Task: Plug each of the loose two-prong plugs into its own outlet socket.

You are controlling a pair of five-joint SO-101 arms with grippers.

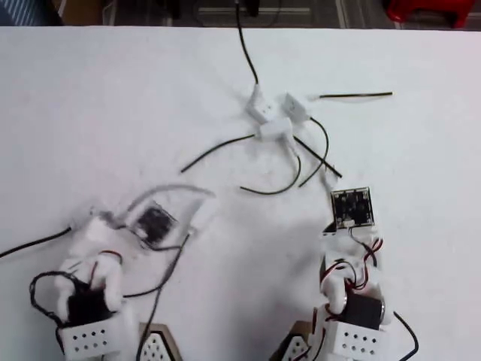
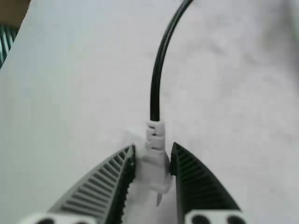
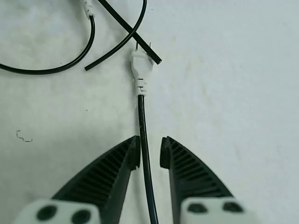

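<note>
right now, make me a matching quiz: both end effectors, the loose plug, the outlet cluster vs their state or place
1 left end effector
2 right end effector
3 loose plug
4 outlet cluster

A lying ungripped on the table
B far middle of the table
C shut on a white plug
D open, astride a black cord

Pairs: 1-C, 2-D, 3-A, 4-B

White table (image 1: 90, 98), red object (image 1: 430, 10) beyond its far right edge

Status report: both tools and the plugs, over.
Left tool shut on first plug, apart from outlet block. Right tool open astride cable of second plug. Loose wire crosses its prong end.
</note>
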